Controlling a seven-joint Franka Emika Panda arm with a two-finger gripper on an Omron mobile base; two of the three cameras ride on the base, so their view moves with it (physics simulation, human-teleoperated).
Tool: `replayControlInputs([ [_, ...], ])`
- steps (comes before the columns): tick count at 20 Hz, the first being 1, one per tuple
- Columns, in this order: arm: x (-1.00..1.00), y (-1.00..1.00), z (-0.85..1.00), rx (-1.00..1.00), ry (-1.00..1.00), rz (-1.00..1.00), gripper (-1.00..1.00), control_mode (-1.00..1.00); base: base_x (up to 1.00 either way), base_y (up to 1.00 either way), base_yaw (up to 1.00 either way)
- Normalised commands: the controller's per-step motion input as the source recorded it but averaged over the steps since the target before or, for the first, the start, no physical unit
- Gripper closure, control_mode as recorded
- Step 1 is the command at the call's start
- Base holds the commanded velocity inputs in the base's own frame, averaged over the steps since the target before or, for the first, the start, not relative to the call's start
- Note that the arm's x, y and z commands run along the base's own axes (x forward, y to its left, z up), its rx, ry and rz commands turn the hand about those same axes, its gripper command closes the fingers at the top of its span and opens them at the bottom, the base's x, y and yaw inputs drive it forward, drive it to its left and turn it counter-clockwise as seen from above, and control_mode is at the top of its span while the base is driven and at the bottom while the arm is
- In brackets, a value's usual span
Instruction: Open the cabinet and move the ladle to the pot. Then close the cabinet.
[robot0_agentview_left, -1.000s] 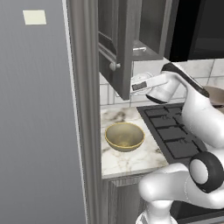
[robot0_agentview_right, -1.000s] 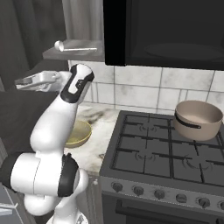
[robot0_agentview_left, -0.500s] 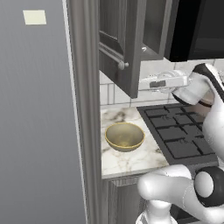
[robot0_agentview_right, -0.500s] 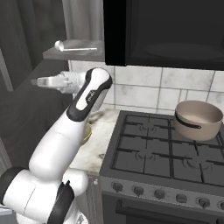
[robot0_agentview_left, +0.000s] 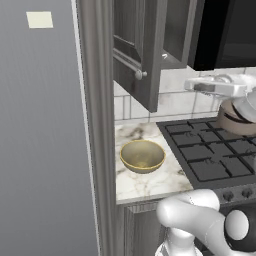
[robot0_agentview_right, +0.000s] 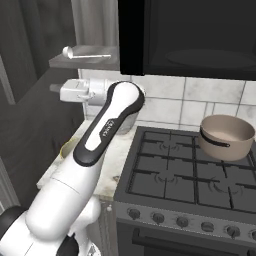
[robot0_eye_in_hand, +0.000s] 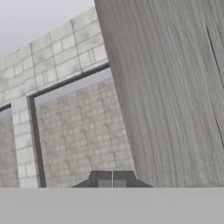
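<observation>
Since a second ago your arm swings rightward, away from the cabinet (robot0_agentview_left: 137, 55), whose door now stands a little less ajar over the counter. Note the gripper (robot0_agentview_left: 190, 85) out in front of the tiled wall, its jaws pressed together on nothing; in the hand view the fingertips (robot0_eye_in_hand: 104, 180) meet before the grey wood-grain door edge. You find the ladle (robot0_agentview_right: 82, 53) lying on the cabinet's bottom shelf, above and just behind the hand. You see the pot (robot0_agentview_right: 226, 137) on the far right burner of the stove (robot0_agentview_right: 190, 175), well apart from the ladle. Observe the yellow bowl (robot0_agentview_left: 142, 156) on the marble counter (robot0_agentview_left: 150, 180), beside the tall grey panel (robot0_agentview_left: 45, 150); the counter's front edge lies near the base.
</observation>
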Motion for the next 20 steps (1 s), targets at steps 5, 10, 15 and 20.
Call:
replayControlInputs([
  [5,0.39,0.00,0.14,0.00,-0.29,-0.25,1.00,-1.00,0.00,0.00,0.00],
  [10,0.45,0.00,0.07,-0.01,-0.31,-0.19,1.00,-1.00,0.00,0.00,0.00],
  [15,0.47,0.00,0.01,-0.02,-0.27,-0.18,1.00,-1.00,0.00,0.00,0.00],
  [20,0.29,0.11,0.00,-0.04,-0.25,-0.19,1.00,-1.00,0.00,0.00,0.00],
])
